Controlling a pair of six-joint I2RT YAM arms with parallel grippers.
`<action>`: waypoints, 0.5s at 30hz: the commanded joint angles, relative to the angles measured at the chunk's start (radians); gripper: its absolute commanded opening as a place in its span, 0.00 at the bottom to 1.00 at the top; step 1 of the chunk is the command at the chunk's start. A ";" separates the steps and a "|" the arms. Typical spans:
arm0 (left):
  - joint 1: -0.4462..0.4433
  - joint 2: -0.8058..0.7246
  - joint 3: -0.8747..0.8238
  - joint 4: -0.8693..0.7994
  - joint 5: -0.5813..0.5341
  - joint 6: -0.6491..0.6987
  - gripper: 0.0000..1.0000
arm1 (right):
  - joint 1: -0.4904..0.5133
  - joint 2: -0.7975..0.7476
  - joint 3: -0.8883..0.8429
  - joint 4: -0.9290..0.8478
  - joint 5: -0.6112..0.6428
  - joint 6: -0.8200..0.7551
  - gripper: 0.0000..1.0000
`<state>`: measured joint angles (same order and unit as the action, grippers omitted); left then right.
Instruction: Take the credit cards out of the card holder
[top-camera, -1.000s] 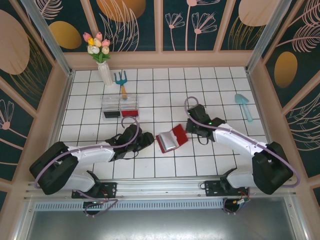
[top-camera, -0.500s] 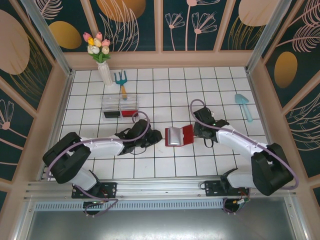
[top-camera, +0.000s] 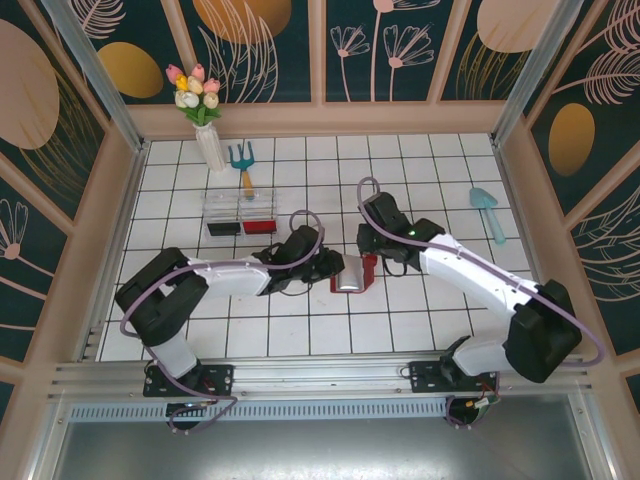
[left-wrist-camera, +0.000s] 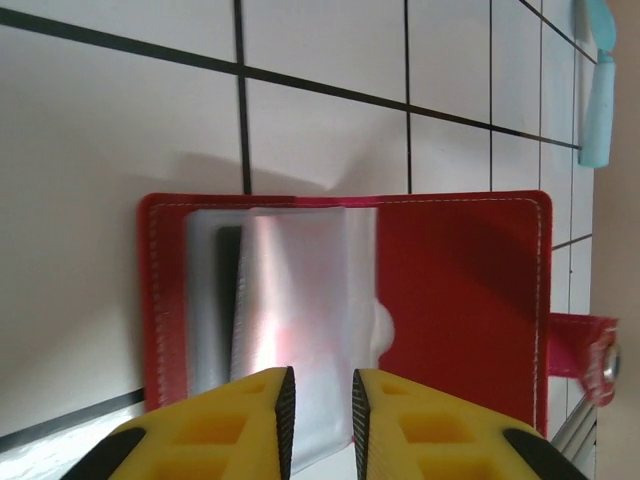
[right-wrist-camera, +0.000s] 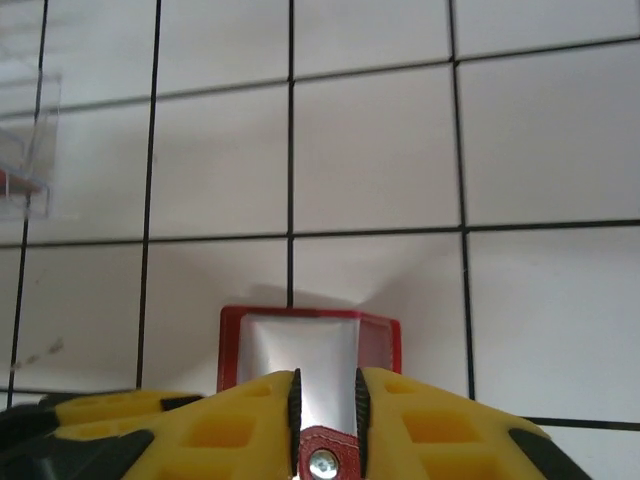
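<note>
Card holder (top-camera: 352, 275) open; right hand (right-wrist-camera: 323, 388) pinches snap tab (right-wrist-camera: 322, 456).

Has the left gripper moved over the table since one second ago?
Yes. In the top view the left gripper has moved right, away from the clear tray, up to the red card holder.

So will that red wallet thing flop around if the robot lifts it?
Probably floppy: the card holder hinges open at a fold, and the right fingers pinch its snap tab. Its clear sleeves look glossy, so likely slippery. It looks thin, so probably light.
</note>
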<state>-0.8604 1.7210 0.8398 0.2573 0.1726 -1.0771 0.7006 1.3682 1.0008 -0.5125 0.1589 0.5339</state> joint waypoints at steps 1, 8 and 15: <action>-0.004 0.019 0.006 -0.019 -0.005 0.016 0.25 | -0.011 0.060 -0.040 0.041 -0.123 0.015 0.16; -0.004 -0.045 -0.029 -0.049 -0.049 0.015 0.28 | -0.075 0.101 -0.145 0.043 -0.073 0.016 0.13; -0.003 -0.012 -0.005 -0.054 -0.037 0.015 0.29 | -0.097 0.152 -0.228 0.098 -0.074 -0.007 0.14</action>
<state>-0.8616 1.7027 0.8188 0.2264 0.1455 -1.0767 0.6083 1.4906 0.8055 -0.4435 0.0776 0.5365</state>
